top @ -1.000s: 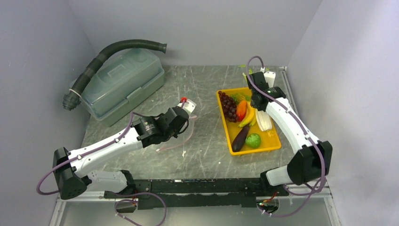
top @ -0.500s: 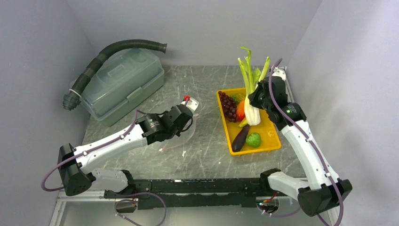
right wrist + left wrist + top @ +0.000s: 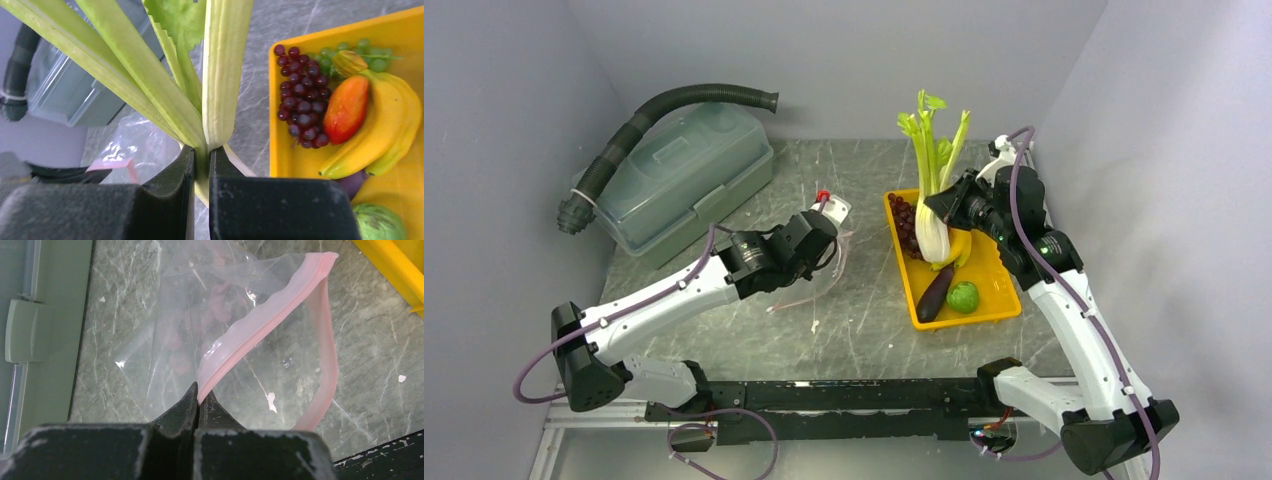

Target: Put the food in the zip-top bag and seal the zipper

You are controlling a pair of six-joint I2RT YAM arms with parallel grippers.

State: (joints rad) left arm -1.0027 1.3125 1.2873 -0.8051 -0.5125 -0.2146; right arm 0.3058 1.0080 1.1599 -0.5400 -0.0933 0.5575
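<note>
Because the bag (image 3: 165,340) must gape for loading, the left gripper (image 3: 198,400) pinches its zipper (image 3: 260,322) while the right gripper (image 3: 201,155) clamps raised celery (image 3: 220,75).

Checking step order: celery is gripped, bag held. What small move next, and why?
Probably swing the celery left toward the zip-top bag: the right tool clamps it above the yellow tray, while the left tool pinches the zipper, holding the mouth open.
</note>
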